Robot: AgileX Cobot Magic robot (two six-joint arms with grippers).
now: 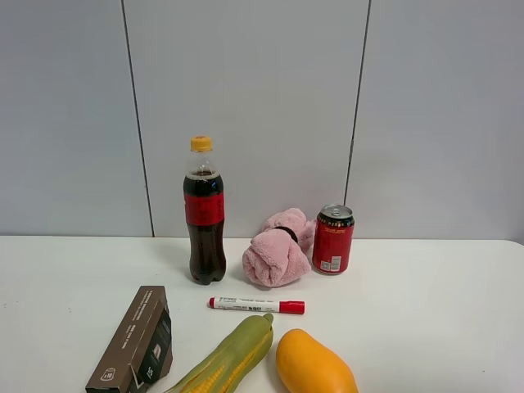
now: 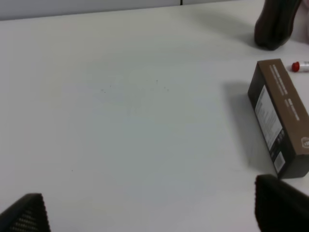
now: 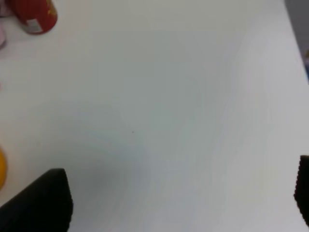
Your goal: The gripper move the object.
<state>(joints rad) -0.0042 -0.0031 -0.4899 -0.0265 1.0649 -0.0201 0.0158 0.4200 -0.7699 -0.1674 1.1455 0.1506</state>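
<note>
The object, a dark brown cardboard box (image 1: 135,340) with white markings, lies on the white table (image 1: 426,311) at the front left, beside the corn. Neither gripper shows in the exterior high view. In the left wrist view the box (image 2: 282,116) lies ahead and to one side of my left gripper (image 2: 154,212), whose black fingertips (image 2: 29,215) are wide apart, open and empty, over bare table. My right gripper (image 3: 174,198) is also open and empty over bare table, far from the box.
A cola bottle (image 1: 205,217), a pink towel (image 1: 277,250) and a red soda can (image 1: 334,239) stand at the back. A red marker (image 1: 255,305), a corn cob (image 1: 229,356) and a mango (image 1: 313,364) lie at the front.
</note>
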